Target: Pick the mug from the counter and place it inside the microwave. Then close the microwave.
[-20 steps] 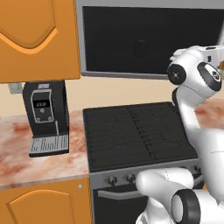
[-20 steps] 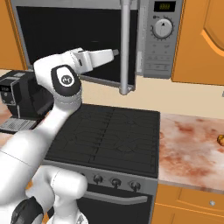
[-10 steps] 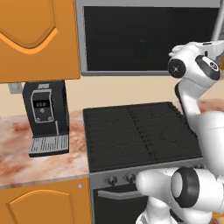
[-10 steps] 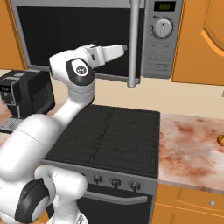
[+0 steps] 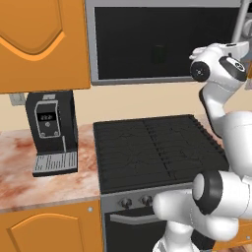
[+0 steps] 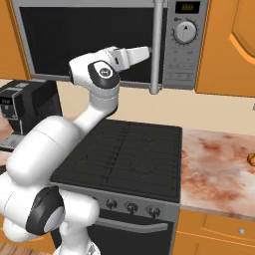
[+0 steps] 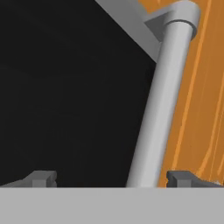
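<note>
The gripper (image 7: 111,179) is spread wide and holds nothing; the grey handle (image 7: 159,105) stands between its tips; it looks hard and smooth, best grabbed around its middle; it runs down the right edge of the microwave (image 6: 99,30) door, above the stove (image 6: 124,154).

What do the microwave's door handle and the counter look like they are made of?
The door handle looks like metal or grey-painted plastic: a smooth, matte grey round bar with soft shading. The counter looks like polished stone, perhaps marble: pinkish-beige with reddish-brown mottling. Being rendered, both are guesses from surface look only.
</note>
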Robot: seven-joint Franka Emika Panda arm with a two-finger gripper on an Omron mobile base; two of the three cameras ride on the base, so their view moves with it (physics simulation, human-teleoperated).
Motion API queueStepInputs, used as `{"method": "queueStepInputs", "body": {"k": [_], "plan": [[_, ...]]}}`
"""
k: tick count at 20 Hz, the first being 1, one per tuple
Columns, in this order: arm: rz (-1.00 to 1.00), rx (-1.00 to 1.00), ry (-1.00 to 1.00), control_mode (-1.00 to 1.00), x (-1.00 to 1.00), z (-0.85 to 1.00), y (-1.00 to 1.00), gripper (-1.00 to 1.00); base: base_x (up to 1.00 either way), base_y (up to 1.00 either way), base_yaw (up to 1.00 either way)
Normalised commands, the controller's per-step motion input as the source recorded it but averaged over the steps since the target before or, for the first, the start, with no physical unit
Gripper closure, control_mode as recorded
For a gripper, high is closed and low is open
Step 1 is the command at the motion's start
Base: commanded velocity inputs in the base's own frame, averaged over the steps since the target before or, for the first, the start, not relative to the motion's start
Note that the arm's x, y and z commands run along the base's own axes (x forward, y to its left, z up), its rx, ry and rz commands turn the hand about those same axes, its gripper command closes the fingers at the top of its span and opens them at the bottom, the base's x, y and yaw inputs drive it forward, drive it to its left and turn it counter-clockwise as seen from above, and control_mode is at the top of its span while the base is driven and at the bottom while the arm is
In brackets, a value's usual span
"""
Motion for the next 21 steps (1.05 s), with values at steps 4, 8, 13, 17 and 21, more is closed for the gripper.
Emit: {"method": "queueStepInputs", "body": {"k": [4,8,13,17,21], "plan": [[0.05,0.00,0.00,-1.00,0.28,0.06,-0.14,-1.00,0.00,0.00,0.00],[0.05,0.00,0.00,-1.00,0.33,0.03,-0.16,-1.00,0.00,0.00,0.00],[0.05,0.00,0.00,-1.00,0.30,0.03,-0.16,-1.00,0.00,0.00,0.00],[0.05,0.01,0.00,-1.00,0.28,0.05,-0.15,-1.00,0.00,0.00,0.00],[0.05,0.01,0.01,-1.00,0.36,0.02,-0.18,-1.00,0.00,0.00,0.00]]}}
